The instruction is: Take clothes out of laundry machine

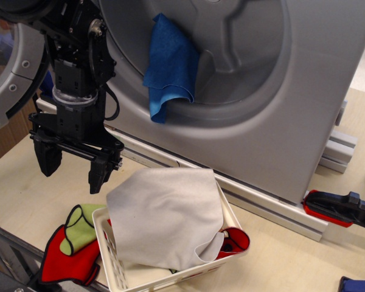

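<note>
The bright blue cloth [170,67] hangs over the lower left rim of the drum hole of the grey laundry machine [292,109], part inside, part drooping down the front. The round porthole door [12,73] stands open at the far left. My black gripper [73,167] hangs low left of the machine, pointing down over the table, well below and left of the blue cloth. Its two fingers stand apart and hold nothing.
A white slotted basket [112,255] sits in front of the machine with a large light grey cloth [167,216] draped over it and red cloth inside. Red [64,261] and green [79,228] cloths lie left of it. A red-and-black clamp [337,210] lies at right.
</note>
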Robot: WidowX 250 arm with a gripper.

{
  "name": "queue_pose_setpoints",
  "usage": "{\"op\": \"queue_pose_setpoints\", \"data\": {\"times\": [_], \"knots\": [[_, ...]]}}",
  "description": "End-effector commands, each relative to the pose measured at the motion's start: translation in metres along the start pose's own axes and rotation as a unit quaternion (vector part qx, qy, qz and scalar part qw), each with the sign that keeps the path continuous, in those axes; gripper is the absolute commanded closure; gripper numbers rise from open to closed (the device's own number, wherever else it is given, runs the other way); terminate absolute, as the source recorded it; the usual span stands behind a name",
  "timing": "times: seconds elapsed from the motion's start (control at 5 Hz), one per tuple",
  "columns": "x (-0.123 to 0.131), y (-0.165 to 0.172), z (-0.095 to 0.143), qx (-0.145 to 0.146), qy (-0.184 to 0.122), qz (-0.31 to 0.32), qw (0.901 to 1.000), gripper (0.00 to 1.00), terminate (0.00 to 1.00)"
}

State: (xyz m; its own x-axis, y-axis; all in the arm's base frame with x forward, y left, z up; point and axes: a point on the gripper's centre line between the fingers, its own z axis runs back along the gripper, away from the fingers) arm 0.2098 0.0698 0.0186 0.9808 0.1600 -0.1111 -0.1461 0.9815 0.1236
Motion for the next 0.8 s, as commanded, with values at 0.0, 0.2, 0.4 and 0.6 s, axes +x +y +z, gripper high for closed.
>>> {"op": "queue_pose_setpoints", "data": {"times": [0.0, 0.2, 0.4, 0.6], "knots": [[0.000, 0.000, 0.000, 0.000, 0.000, 0.000, 1.0000, 0.00, 0.00], [0.022, -0.001, 0.022, 0.016, -0.066, 0.009, 0.9976, 0.00, 0.00], [0.039, -0.002, 0.052, 0.033, -0.147, 0.020, 0.9884, 0.00, 0.00], [0.051, -0.005, 0.084, 0.016, -0.249, 0.029, 0.9681, 0.00, 0.00]]}}
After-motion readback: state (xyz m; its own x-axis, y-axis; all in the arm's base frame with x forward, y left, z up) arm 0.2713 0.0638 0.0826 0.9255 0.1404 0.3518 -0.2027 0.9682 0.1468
